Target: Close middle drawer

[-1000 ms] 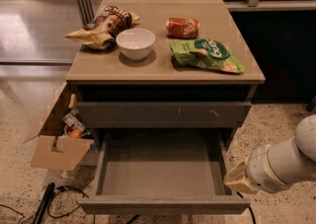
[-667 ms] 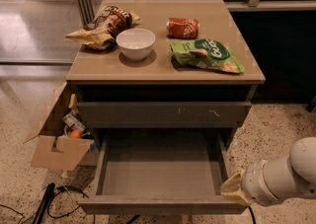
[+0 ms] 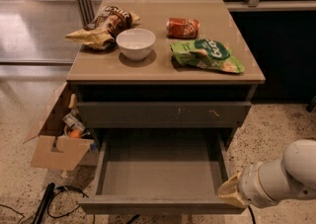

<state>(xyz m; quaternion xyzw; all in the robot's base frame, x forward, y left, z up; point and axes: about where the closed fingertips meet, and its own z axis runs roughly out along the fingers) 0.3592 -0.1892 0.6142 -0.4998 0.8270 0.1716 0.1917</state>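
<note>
The middle drawer (image 3: 160, 171) stands pulled far out of the cabinet, low in the camera view. Its smooth grey-brown tray is bare, and its plain front edge (image 3: 158, 204) runs along the bottom of the view. Above it is the similar drawer front with small pale scratch marks (image 3: 163, 113), pushed in. My gripper (image 3: 230, 193) is the tan tip of the white arm (image 3: 286, 173) at the lower right. It is at the drawer's front right corner, against or just beside it.
The cabinet top (image 3: 163, 70) carries a white bowl (image 3: 135, 43), a brown snack bag (image 3: 101, 24), a red can (image 3: 182, 27) and a green chip bag (image 3: 207, 55). An open cardboard box (image 3: 57, 141) stands on the floor at the left, with black cables (image 3: 54, 201) in front of it.
My arm has moved down and to the left, bringing the gripper from beside the drawer's right side to its front right corner. The drawer has not visibly moved.
</note>
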